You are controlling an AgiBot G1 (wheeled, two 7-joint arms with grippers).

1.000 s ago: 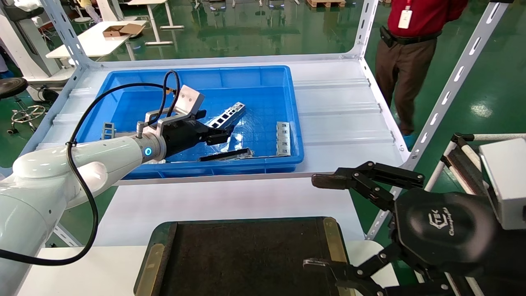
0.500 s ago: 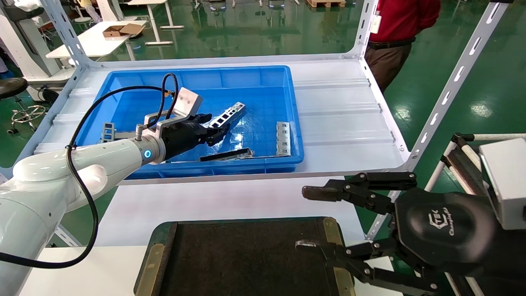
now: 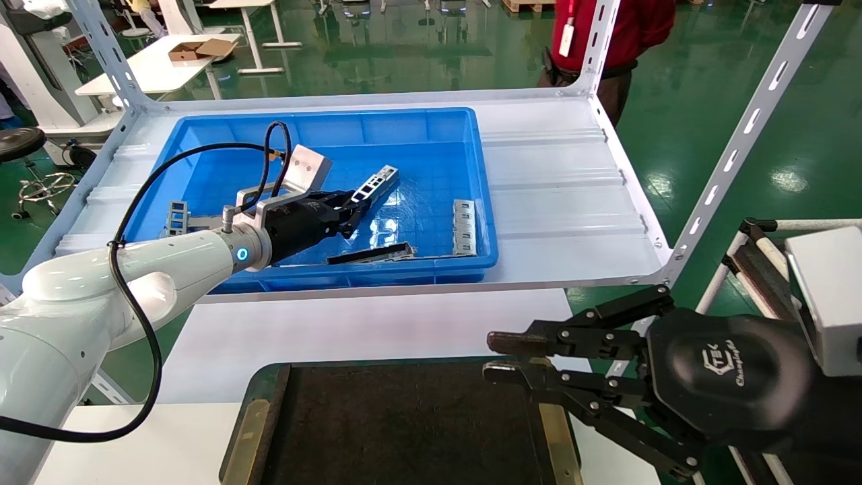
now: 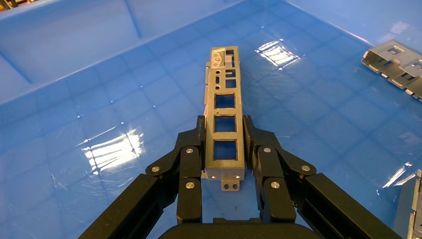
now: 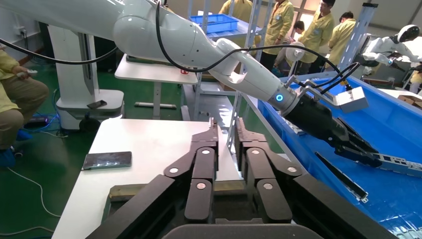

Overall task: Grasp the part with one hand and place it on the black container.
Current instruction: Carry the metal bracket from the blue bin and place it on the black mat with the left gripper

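Inside the blue bin (image 3: 202,135) on the rear shelf (image 3: 559,195), toward its middle, my left gripper (image 3: 350,205) is clenched on the part (image 3: 374,185). Left wrist view: both fingers (image 4: 191,164) press the long sides of the part (image 4: 225,134) at its near end, beside the two nearest square windows; the rest of the bar projects straight out beyond the fingertips. A small tab with two holes shows at the held end. From the head view the part's far end points toward the bin's back right; I cannot tell whether it rests on the bin floor or is lifted clear.

Other items in the bin: a thin dark strip (image 3: 370,254) near the front wall, a flat grey stamped plate (image 3: 463,227) close to the right wall, and another grey piece (image 3: 177,215) by the left wall beside my left arm. All three lie apart from the part.

Black container (image 3: 404,424) sits at the front edge of the bench, well apart from the bin, with a brass-coloured strip (image 3: 246,434) along each short side. Nothing lies on its visible surface.

Right gripper (image 3: 502,357) hangs over the container's right rear corner, fingers (image 5: 209,144) drawn nearly together with only a narrow gap, gripping nothing.

A person in a red top (image 3: 630,27) stands behind the shelf's far right corner.
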